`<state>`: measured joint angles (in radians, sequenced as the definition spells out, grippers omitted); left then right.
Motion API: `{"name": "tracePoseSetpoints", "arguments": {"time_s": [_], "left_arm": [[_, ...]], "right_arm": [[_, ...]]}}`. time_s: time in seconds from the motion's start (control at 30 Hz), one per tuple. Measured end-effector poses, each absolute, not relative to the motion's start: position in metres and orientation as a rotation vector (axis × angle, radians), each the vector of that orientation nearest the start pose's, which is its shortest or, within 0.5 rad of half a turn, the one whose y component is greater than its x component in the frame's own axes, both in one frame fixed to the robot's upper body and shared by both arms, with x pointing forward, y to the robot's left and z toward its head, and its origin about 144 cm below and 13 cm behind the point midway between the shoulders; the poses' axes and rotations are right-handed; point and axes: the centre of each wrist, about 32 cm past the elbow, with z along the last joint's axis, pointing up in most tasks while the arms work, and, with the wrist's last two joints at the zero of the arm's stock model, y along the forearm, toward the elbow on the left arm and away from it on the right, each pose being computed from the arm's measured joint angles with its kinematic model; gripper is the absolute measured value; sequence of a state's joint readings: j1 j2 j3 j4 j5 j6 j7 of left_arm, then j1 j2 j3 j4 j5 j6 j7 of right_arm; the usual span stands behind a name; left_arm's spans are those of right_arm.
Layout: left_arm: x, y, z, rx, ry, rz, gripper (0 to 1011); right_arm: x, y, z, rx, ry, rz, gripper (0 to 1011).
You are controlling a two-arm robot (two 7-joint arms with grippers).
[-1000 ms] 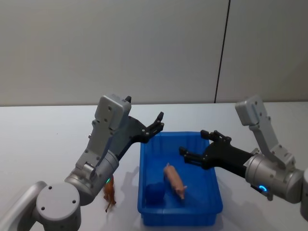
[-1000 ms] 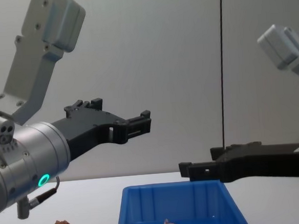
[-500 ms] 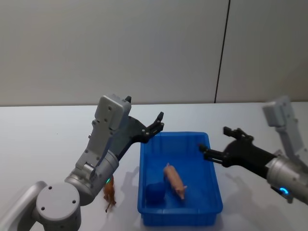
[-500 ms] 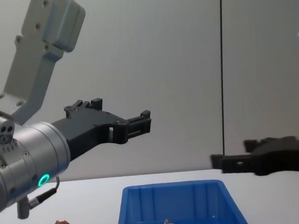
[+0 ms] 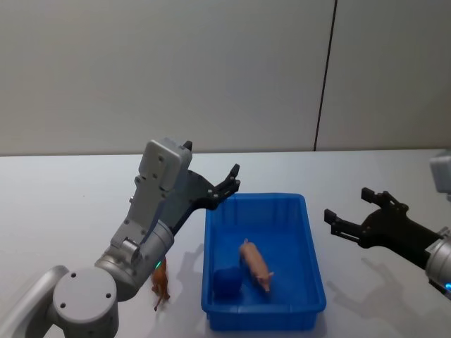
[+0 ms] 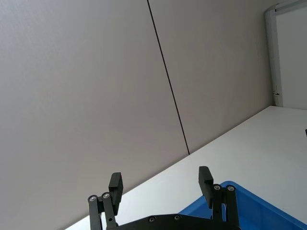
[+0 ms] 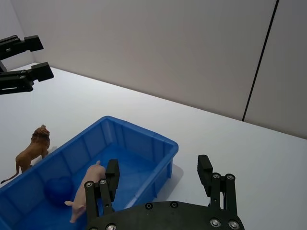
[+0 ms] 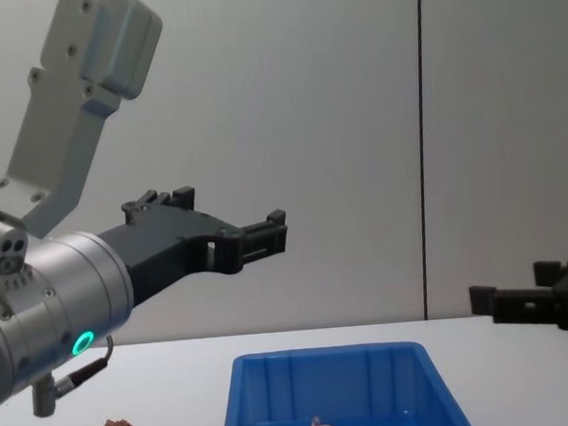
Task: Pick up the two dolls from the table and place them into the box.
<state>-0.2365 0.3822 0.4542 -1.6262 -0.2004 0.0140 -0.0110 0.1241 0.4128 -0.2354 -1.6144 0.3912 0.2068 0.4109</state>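
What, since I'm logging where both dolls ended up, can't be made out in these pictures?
- Reddish-brown doll: in the head view its front is hidden behind the left arm; in the chest view the bottom edge cuts off all but its head.
- Pink doll in the box: the chest view's bottom edge leaves just a tip.
- Dark blue lump in the box: too indistinct to identify.

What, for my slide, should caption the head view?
Pink doll in the blue box, brown doll on the table; left gripper and right gripper hover open.
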Motion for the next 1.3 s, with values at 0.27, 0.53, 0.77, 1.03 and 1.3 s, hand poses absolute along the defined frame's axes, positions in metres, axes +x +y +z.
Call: {"name": "tracePoseSetpoints", "arguments": {"time_s": [0.27,0.53,0.77,1.03,1.3], "left_arm": [[0.487,0.201,1.204,0.079,-0.259,1.146,1001],[0.475,0.206,1.201,0.115,-0.220,1.194,1001],[0.460,0.212,1.197,0.156,-0.158,1.257,1001],[0.444,0.215,1.187,0.214,-0.064,1.309,1001],[0.434,0.217,1.176,0.274,0.016,1.331,1001]], "right_arm": [[0.480,-0.279,1.189,-0.118,0.085,-0.945,1001],[0.478,-0.282,1.188,-0.115,0.086,-0.953,1001],[0.477,-0.284,1.188,-0.113,0.085,-0.957,1001],[0.477,-0.285,1.188,-0.113,0.085,-0.959,1001],[0.476,-0.286,1.188,-0.113,0.085,-0.961,1001]]}}
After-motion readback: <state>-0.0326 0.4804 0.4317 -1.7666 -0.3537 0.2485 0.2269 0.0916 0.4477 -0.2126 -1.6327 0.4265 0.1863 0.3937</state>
